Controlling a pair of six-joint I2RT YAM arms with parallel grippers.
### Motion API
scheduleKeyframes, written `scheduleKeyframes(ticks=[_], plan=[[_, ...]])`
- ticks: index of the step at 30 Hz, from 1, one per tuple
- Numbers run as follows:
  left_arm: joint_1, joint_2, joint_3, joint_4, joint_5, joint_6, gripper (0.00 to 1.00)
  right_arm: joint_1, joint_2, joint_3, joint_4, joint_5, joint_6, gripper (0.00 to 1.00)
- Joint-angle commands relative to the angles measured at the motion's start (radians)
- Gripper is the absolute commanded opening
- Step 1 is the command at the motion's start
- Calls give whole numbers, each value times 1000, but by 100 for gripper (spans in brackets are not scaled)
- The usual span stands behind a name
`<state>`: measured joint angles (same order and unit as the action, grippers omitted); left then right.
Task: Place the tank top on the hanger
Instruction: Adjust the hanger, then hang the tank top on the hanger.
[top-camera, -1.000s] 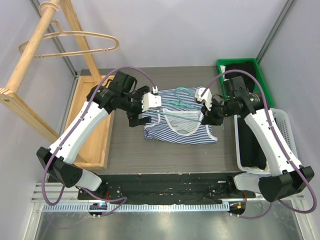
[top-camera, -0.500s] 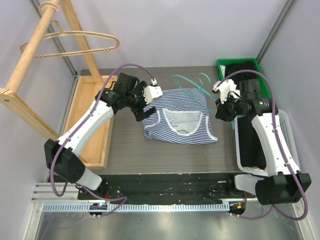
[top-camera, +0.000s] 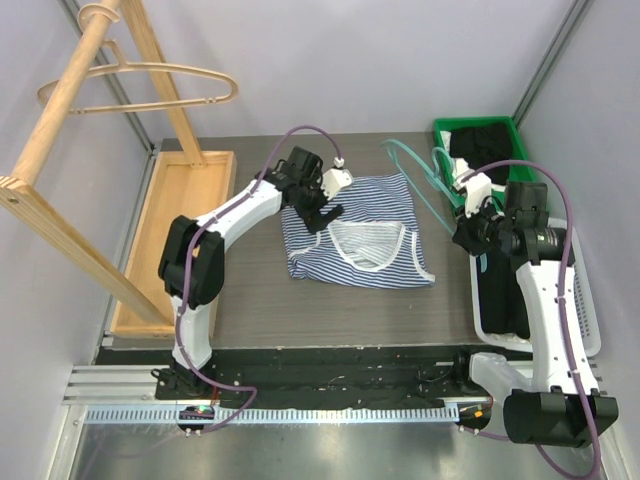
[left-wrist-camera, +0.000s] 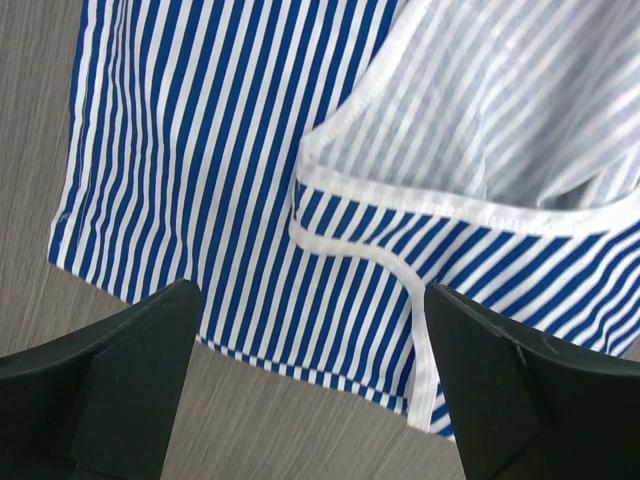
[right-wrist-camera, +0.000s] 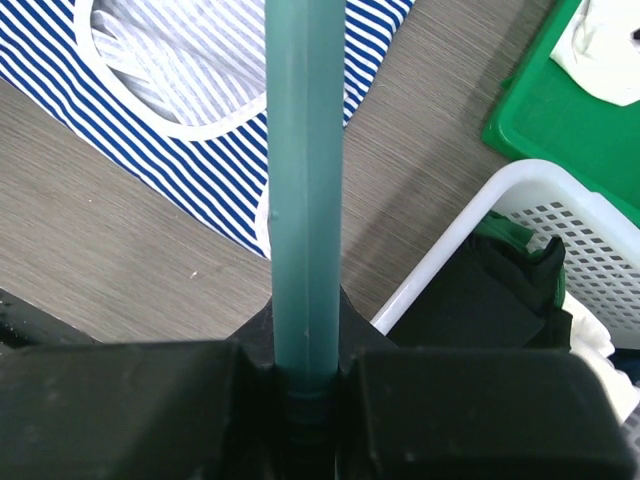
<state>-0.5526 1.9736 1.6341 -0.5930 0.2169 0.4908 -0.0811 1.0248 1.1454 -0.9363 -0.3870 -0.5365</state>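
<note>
Right wrist view: the right arm's jaws pinch narrow on the thin teal-green plastic hanger, held above the grey wood-grain bench, clear of the shirt. The left arm stretches far forward; the left arm's jaws hang wide and empty over the navy-and-white striped tank top, which lies flat mid-bench. A white perforated basket of black cloth and a green bin stand at the right.
</note>
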Motion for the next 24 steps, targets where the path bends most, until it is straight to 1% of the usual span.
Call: scheduleKeyframes(ticks=[1,3,4,6,7,10,15,18,20,21,23,24], plan=[[-10,33,78,53,4,-38,95,-8,-69,-12,53,-12,29,1],[-15,54,81,53,21,-31,92,-9,-86,-26,50,-19,33,1],[-20,60,82,52,24,-29,88,-9,-92,-30,50,-19,35,1],[-27,82,86,50,15,-24,83,-9,-97,-41,50,-10,38,1],[-33,91,87,41,13,-17,78,-11,-101,-45,51,-7,38,1],[-46,120,93,38,-13,-5,73,-14,-111,-55,50,-7,38,1],[-49,163,115,39,-53,0,71,-19,-129,-72,51,-27,38,1],[-50,179,118,44,-63,5,68,-20,-132,-81,54,-27,36,1],[-49,188,121,50,-68,6,60,-20,-135,-87,54,-29,33,1],[-49,189,122,51,-68,6,54,-22,-137,-88,56,-30,33,1],[-49,197,125,53,-65,3,48,-22,-137,-92,56,-36,35,1],[-49,199,127,55,-63,2,43,-22,-137,-95,57,-38,35,1]])
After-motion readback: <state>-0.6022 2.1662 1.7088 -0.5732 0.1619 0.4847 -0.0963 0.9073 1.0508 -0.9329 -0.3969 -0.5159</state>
